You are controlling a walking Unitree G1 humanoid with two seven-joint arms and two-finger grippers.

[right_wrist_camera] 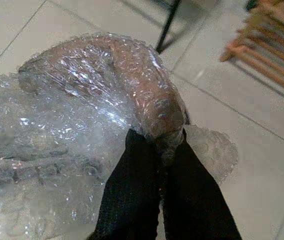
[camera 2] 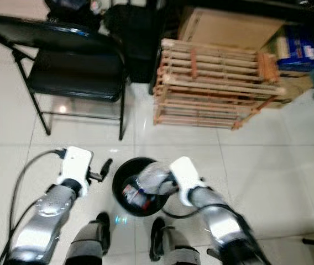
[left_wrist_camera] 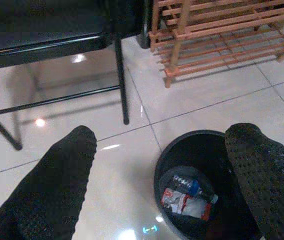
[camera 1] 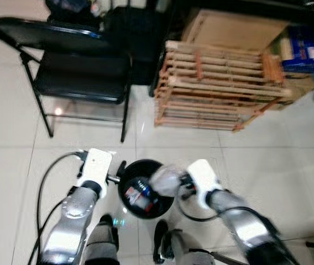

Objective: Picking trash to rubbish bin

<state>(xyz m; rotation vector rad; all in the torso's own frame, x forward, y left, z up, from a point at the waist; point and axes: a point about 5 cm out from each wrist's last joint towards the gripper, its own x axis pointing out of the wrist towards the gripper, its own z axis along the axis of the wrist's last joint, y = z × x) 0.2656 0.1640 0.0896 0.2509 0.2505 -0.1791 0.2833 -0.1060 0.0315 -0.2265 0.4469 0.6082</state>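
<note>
A round black rubbish bin (camera 1: 129, 168) stands on the tiled floor between my two arms, with a red-and-white wrapper and a small bottle (left_wrist_camera: 189, 197) inside. My right gripper (right_wrist_camera: 163, 150) is shut on a crumpled sheet of clear bubble wrap (right_wrist_camera: 82, 130), which it holds over the bin's right rim (camera 1: 165, 178). My left gripper (camera 1: 119, 171) is open at the bin's left side, nothing between its black fingers (left_wrist_camera: 57, 185).
A black folding chair (camera 1: 74, 72) stands at the back left. A wooden slatted rack (camera 1: 218, 88) lies at the back right before cardboard boxes (camera 1: 240, 27) and a blue box (camera 1: 303, 52). My own feet (camera 1: 160, 240) are just this side of the bin.
</note>
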